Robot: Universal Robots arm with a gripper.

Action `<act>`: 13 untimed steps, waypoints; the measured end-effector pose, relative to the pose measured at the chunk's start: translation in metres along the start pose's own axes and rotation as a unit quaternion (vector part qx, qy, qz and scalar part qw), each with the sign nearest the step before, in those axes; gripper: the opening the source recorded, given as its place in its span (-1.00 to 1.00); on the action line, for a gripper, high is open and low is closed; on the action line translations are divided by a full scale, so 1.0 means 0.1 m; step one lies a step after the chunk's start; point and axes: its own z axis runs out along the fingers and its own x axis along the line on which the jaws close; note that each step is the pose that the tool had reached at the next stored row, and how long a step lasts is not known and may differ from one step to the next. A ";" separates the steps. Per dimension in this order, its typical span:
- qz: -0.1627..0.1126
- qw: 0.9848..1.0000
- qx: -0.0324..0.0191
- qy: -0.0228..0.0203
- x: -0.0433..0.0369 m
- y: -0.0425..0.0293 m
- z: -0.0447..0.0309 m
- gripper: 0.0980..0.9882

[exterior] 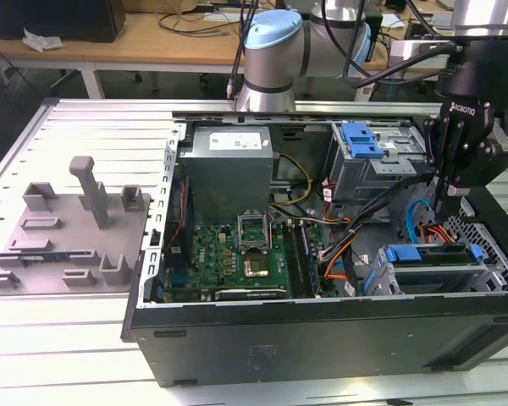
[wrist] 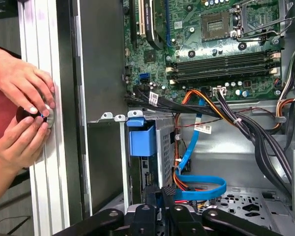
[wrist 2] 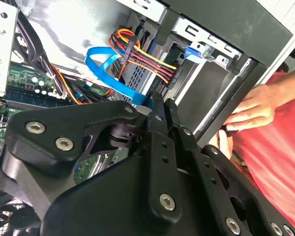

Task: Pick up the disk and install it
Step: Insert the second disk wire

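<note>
Claw: the claw [exterior: 446,201] hangs over the case's [exterior: 322,338] drive corner, at the exterior view's right. In both wrist views its fingers [wrist 2: 160,142] are nearly closed, most likely on something thin; tips at [wrist: 165,192].
Disk position: the disk [exterior: 432,264] sits in the lower cage [exterior: 491,269], just below and beside the claw tips, apart from them. It stands on edge in the slot, its handle facing the case's open side.
Disk look: a flat grey body with a blue handle [wrist: 141,139] across one end and blue rails along its edges. In the second wrist view the blue end [wrist 2: 195,52] peeks from the cage beyond the fingertips. Its label cannot be made out.
Cables: a flat blue cable [wrist: 196,184] loops right beside the claw tips. A red, yellow and black bundle [wrist 2: 147,56] runs to a plug near the cage.
Board: the green board [exterior: 237,249] lies deeper in the case, well apart from the claw.
Upper cage: a second grey cage carries a blue latch [exterior: 360,139], behind the claw in the exterior view.
Hands: a person's two hands [wrist: 24,113] rest on the table rail [wrist: 39,59] outside the case wall.
Fixture: a grey fixture [exterior: 68,228] stands on the table at the exterior view's left, farthest from the claw.
</note>
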 end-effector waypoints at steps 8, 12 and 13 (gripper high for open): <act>0.003 1.000 0.005 -0.024 0.060 0.005 0.024 -0.86; 0.003 1.000 0.005 -0.026 0.165 0.012 0.066 -0.86; 0.003 1.000 0.005 -0.026 0.188 0.013 0.075 -0.86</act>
